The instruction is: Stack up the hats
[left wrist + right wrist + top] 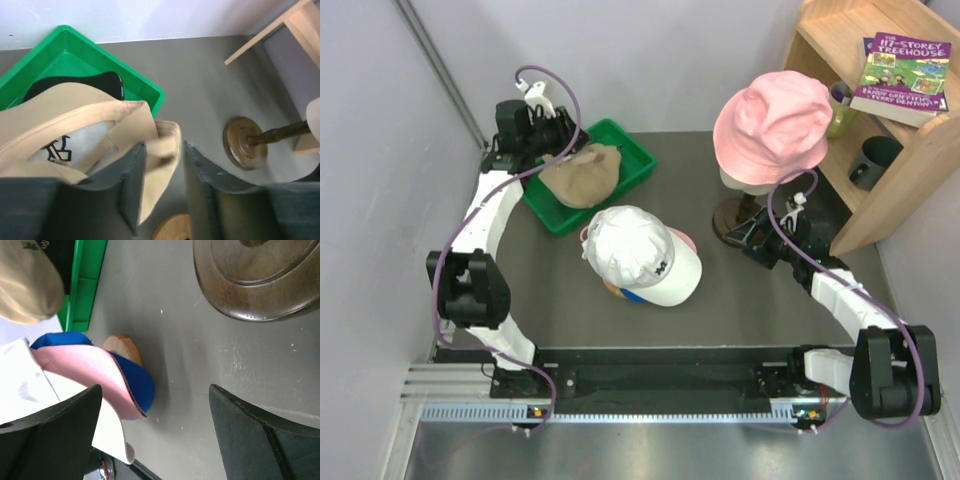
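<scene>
left gripper (165, 147): upper left of the overhead view, over the green tray (632, 152); jaws roughly half open with the rear band of the tan cap (75, 115) between them; fabric lies against the finger (131, 185) on the left of the wrist view, thin gap to the other finger; can't tell if it is pinched
tan cap: over the tray, crown toward frame centre in the overhead view, underside and logo showing in the left wrist view
black cap (75, 86): inside the tray, under the tan cap, mostly covered
stack: centre of the overhead view on the grey table (740, 290); white cap (640, 255) on top, pink cap (85, 367) under it, blue cap (135, 382) at the bottom, white and pink peaks fanned out toward the right
wooden knob stand (125, 346): under the stack, only a sliver shows beside the blue peak
right gripper (156, 390): right of centre in the overhead view, low over the table between the stack and the dark round stand base (260, 275); jaws spread wide, nothing between them, only bare table
pink bucket hat (772, 125): upper right, sitting on the mannequin head above that base, well apart from the stack
shelf (910, 150): far right edge, wooden, with a book (902, 75), a green mug (840, 110) and a black cup (875, 160)
</scene>
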Action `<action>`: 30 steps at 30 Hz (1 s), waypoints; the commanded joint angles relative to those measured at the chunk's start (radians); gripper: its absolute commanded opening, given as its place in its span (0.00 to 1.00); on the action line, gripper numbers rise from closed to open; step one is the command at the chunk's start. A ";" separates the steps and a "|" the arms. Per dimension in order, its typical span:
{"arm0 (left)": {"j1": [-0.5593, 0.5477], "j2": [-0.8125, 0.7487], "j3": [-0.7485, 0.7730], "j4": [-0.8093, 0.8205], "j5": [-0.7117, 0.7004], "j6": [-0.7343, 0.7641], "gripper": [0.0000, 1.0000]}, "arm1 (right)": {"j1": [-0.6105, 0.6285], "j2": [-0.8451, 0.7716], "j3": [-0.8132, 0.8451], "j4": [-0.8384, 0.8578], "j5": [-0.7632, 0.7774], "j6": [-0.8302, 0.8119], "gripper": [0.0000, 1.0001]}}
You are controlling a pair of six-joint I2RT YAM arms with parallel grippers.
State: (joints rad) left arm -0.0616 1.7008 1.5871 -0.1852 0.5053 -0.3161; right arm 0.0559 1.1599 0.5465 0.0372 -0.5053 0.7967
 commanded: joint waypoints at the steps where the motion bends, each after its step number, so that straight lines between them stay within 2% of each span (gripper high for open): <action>1: -0.004 -0.107 -0.007 0.110 -0.040 0.002 0.36 | -0.005 -0.055 -0.020 0.038 -0.021 -0.001 0.87; 2: -0.003 -0.105 0.002 0.093 -0.037 0.003 0.33 | -0.005 -0.060 -0.026 0.039 -0.022 -0.001 0.87; 3: -0.003 -0.105 0.011 0.078 -0.037 0.005 0.25 | -0.007 -0.068 -0.029 0.036 -0.025 0.001 0.87; 5: -0.003 -0.118 0.024 0.033 -0.040 0.009 0.27 | -0.005 -0.088 -0.036 0.027 -0.026 0.001 0.87; 7: -0.001 -0.131 0.017 -0.018 -0.091 0.021 0.50 | -0.005 -0.107 -0.037 0.018 -0.025 -0.005 0.87; 8: 0.002 -0.136 0.016 -0.045 -0.193 0.020 0.55 | -0.004 -0.111 -0.037 0.009 -0.022 -0.008 0.87; 9: 0.009 -0.132 0.019 -0.074 -0.244 0.003 0.69 | -0.005 -0.118 -0.039 0.006 -0.024 -0.010 0.87; 11: 0.054 -0.093 0.045 -0.190 -0.339 -0.044 0.73 | -0.005 -0.123 -0.042 0.004 -0.025 -0.010 0.87; 14: 0.103 -0.052 0.042 -0.232 -0.430 -0.083 0.78 | -0.004 -0.131 -0.042 0.001 -0.030 -0.007 0.87; 19: 0.143 0.011 0.011 -0.183 -0.455 -0.136 0.75 | -0.004 -0.128 -0.042 0.003 -0.032 -0.004 0.87; 23: 0.155 0.063 0.030 -0.206 -0.415 -0.181 0.69 | -0.004 -0.126 -0.039 0.007 -0.022 0.010 0.87; 30: 0.155 0.085 0.005 -0.260 -0.425 -0.209 0.65 | 0.007 -0.121 -0.036 0.024 -0.002 0.029 0.87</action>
State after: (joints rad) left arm 0.0917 1.7981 1.5982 -0.4347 0.0883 -0.4969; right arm 0.0566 1.0492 0.5098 0.0296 -0.5201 0.8131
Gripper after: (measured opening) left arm 0.659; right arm 0.870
